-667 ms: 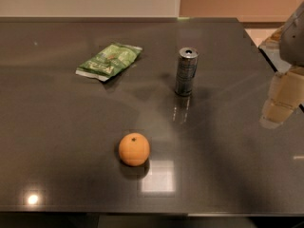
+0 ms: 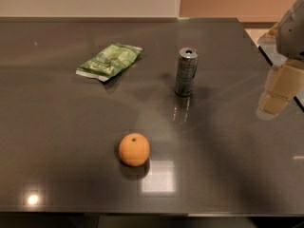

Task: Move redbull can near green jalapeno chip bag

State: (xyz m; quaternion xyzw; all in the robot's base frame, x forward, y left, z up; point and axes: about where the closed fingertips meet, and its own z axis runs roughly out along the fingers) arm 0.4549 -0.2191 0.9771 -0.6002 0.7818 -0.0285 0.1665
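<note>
The redbull can (image 2: 186, 71) stands upright on the dark table (image 2: 66, 141), right of centre, silver-grey with a shiny top. The green jalapeno chip bag (image 2: 109, 61) lies flat to its left, further back, well apart from the can. My gripper (image 2: 280, 91) hangs at the right edge of the view, beige fingers pointing down, above the table's right side and well to the right of the can. It holds nothing that I can see.
An orange (image 2: 134, 149) sits on the table in front, left of the can. The table's right edge runs behind the gripper. A light wall stands behind the far edge.
The gripper has shifted slightly at the right edge. The can, bag and orange have not moved.
</note>
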